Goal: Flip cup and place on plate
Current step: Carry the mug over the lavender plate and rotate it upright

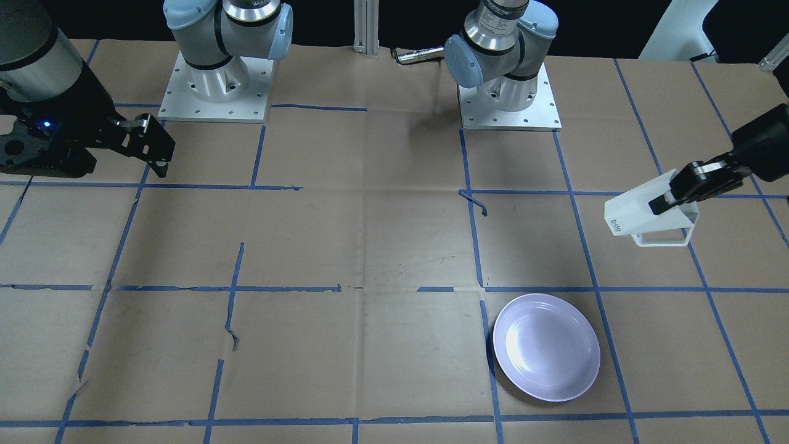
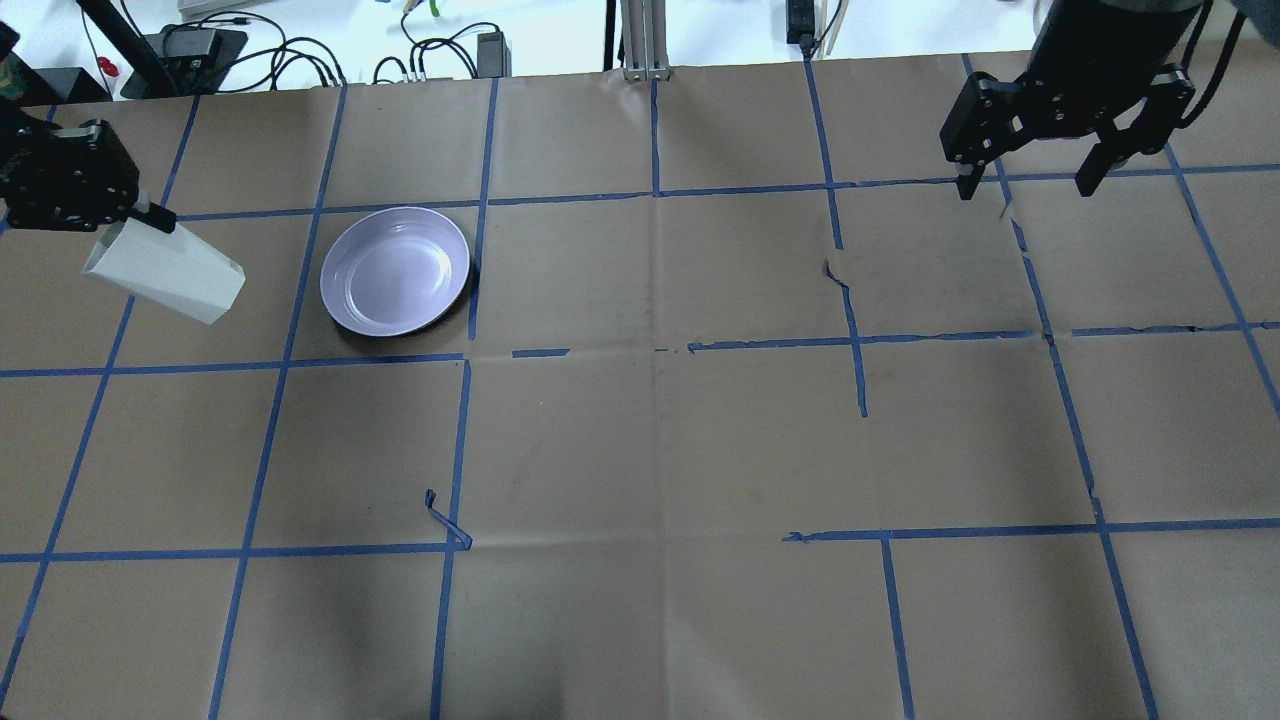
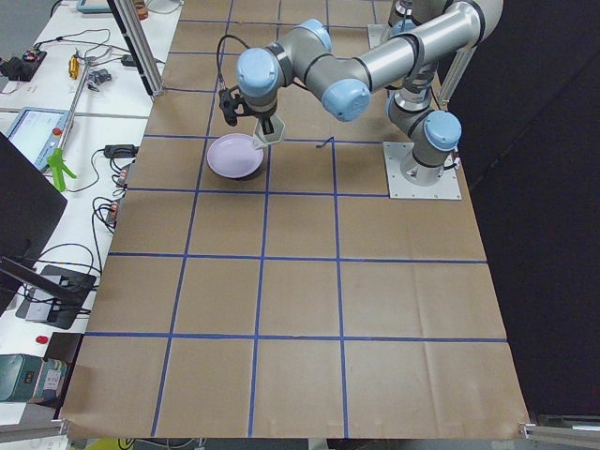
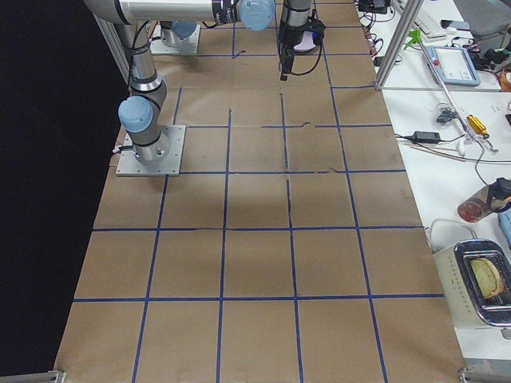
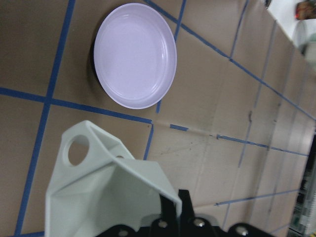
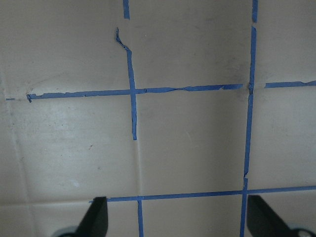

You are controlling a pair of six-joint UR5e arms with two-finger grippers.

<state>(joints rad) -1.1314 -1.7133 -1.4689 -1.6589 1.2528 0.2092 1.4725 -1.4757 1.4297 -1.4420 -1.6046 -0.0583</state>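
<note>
Nearest the left wrist lens is the cup (image 5: 108, 192), and that is where your trouble starts. The left pincer (image 5: 173, 210) is clamped on one edge of the white faceted wall, and only there. The rest of the cup, with its angular handle, juts out past the fingers. From the front, the cup (image 1: 641, 213) lies tipped roughly on its side in that grip and appears clear of the desk (image 1: 370, 246). I cannot tell from these views how deep the fingers reach.

Judging from this, the flip is only part done. A hold on one smooth edge with the weight hanging off it could let the cup swivel or slide out as you turn the wrist. Turn fast and that becomes more likely.

Next out is the lavender plate (image 5: 135, 54). It sits flat on the desk, bare, near the cup but not under it. From overhead the cup (image 2: 165, 275) is off to the plate's (image 2: 395, 270) left side, so you have a sideways carry to make.

- Come in low and the handle or the cup's lower edge may catch the raised rim and shove the glossy plate across the paper.
- Land on the sloping rim rather than the flat middle and the cup may tip when you let go.
- Let go from too high and it may bounce or topple.

Farthest off, the right pincer (image 2: 1025, 188) hangs with its fingers spread and nothing in them. It is well apart from both things, so I expect no clash there.
</note>
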